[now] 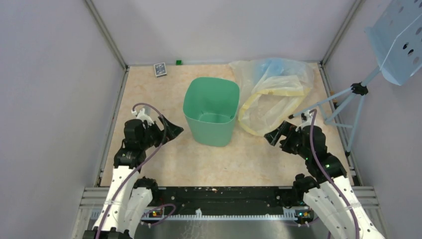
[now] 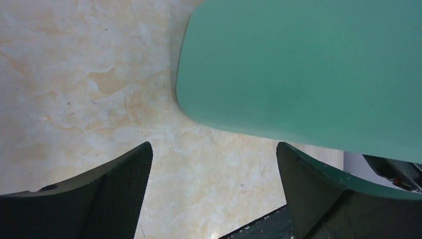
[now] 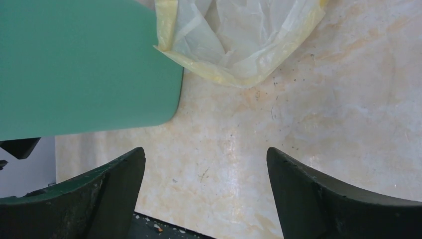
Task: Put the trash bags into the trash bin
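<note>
The mint-green trash bin stands upright and empty in the middle of the table. It also shows in the left wrist view and the right wrist view. The translucent blue trash bag lies at the back right, under or inside a larger clear yellow-banded bag, whose edge shows in the right wrist view. My left gripper is open and empty just left of the bin, jaws wide. My right gripper is open and empty right of the bin, near the clear bag's front edge.
A small dark card box and a small green cube sit at the back wall. A light-blue tripod with a perforated panel stands at the right edge. Grey walls enclose the table.
</note>
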